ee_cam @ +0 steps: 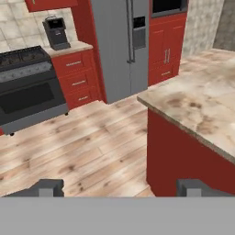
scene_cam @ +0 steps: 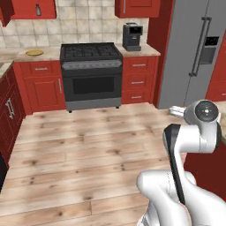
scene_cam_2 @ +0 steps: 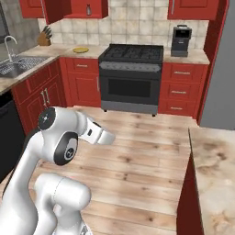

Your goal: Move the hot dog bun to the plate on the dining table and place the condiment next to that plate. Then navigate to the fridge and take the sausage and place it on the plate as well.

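My gripper (ee_cam: 120, 188) is open, its two dark fingertips (ee_cam: 46, 187) set wide apart with nothing between them, held above the wooden floor. The dining table (ee_cam: 197, 110), with its beige-brown marble top and red base, stands just right of the gripper; its corner (scene_cam_2: 215, 174) fills the lower right of the right base view. The grey fridge (ee_cam: 119, 50) stands ahead with both doors shut, and it is at the right in the left base view (scene_cam: 194, 53). The hot dog bun, condiment, plate and sausage are out of view.
A black range (scene_cam: 91, 75) sits between red cabinets, with a coffee machine (scene_cam: 132, 37) on the worktop beside it. A flat yellow disc (scene_cam: 34, 52) lies on the left worktop. A sink (scene_cam_2: 16, 66) is at far left. Open wooden floor (scene_cam: 88, 145) lies ahead.
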Controlling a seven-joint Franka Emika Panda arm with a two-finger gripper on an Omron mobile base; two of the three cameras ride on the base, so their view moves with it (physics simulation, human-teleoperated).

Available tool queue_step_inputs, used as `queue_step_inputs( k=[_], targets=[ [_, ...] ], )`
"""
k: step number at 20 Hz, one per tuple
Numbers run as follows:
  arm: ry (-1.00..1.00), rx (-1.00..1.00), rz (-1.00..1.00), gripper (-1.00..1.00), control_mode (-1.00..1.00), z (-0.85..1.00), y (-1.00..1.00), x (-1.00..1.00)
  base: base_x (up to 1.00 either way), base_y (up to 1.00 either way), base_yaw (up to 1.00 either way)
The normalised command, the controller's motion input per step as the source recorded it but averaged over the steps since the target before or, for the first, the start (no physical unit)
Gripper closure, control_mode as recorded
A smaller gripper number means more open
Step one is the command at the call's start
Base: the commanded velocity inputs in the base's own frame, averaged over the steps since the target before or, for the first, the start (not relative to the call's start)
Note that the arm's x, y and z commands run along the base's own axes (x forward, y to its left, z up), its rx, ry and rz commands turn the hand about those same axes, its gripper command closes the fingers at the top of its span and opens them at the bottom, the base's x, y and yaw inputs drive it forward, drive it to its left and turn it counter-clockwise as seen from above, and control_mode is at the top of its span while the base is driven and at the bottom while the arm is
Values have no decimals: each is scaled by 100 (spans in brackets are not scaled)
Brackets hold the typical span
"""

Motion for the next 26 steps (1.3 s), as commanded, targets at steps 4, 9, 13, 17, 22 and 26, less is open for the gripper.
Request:
queue_step_inputs(
  k=[4,9,13,17,22,26],
  targets=[
    [0,0,0,-100,100,0,0,0,96,96,0],
    [0,0,0,-100,100,0,0,0,100,86,0],
    [0,0,0,-100,100,0,0,0,100,47,3],
    [0,0,0,-100,100,0,0,0,100,15,13],
    [0,0,0,-100,100,0,0,0,100,7,13],
    [0,0,0,-100,100,0,0,0,100,12,13]
  ],
)
